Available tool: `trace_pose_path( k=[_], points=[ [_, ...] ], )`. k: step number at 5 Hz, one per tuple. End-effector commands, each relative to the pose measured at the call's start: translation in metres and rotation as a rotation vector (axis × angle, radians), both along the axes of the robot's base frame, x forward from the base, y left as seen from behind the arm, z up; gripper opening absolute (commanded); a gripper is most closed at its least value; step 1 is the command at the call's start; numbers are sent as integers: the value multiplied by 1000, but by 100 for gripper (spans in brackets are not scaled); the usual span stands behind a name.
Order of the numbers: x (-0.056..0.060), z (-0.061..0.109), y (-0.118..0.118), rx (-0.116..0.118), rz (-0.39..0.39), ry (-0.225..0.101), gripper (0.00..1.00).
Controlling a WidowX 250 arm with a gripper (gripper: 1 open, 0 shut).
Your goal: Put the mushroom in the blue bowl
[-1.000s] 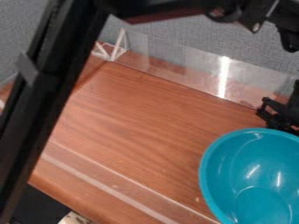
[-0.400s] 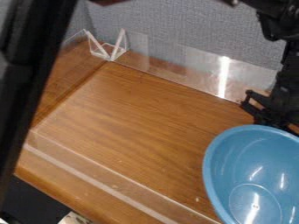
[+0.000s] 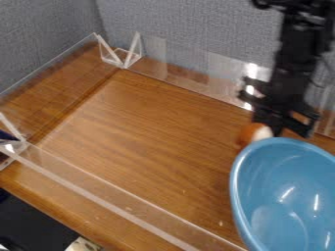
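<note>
The blue bowl [image 3: 288,196] is large, glossy and teal, and sits at the table's near right corner, cut off by the frame edge. The black gripper [image 3: 265,125] hangs pointing down just beyond the bowl's far-left rim. It is shut on the mushroom [image 3: 254,132], whose reddish-brown cap and a bit of cream stem show under the fingertips. The mushroom hangs off the wood, level with the bowl's rim and just outside it.
The wooden table [image 3: 131,127] is fenced by low clear plastic walls [image 3: 197,69]. White clips hold the walls at the back left corner [image 3: 120,51] and at the left edge [image 3: 11,137]. A grey fabric backdrop stands behind.
The dark arm that blocked the left of the view has swung out of sight. The gripper has moved left and upward from the right edge, and the mushroom now shows in its fingers.
</note>
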State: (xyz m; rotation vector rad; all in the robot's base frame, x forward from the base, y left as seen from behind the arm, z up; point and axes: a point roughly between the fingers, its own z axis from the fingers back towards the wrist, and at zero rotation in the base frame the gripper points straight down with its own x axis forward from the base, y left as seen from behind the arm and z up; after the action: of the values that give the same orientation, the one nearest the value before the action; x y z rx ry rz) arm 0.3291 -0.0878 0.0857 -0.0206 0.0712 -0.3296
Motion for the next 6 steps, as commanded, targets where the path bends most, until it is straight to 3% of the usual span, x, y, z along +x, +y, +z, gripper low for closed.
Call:
trace_pose_path(
  k=[1, 2, 3, 4, 5, 6],
  points=[
    [-4, 34, 48, -20, 61, -82, 0],
    [-11, 42, 62, -16, 55, -79, 0],
    [0, 48, 12, -26, -84, -91, 0],
    [-8, 36, -39, -39, -258, -71, 0],
    [-14, 37, 11, -24, -159, -48, 0],
    [-8, 56, 61, -5, -61, -54, 0]
  ],
)
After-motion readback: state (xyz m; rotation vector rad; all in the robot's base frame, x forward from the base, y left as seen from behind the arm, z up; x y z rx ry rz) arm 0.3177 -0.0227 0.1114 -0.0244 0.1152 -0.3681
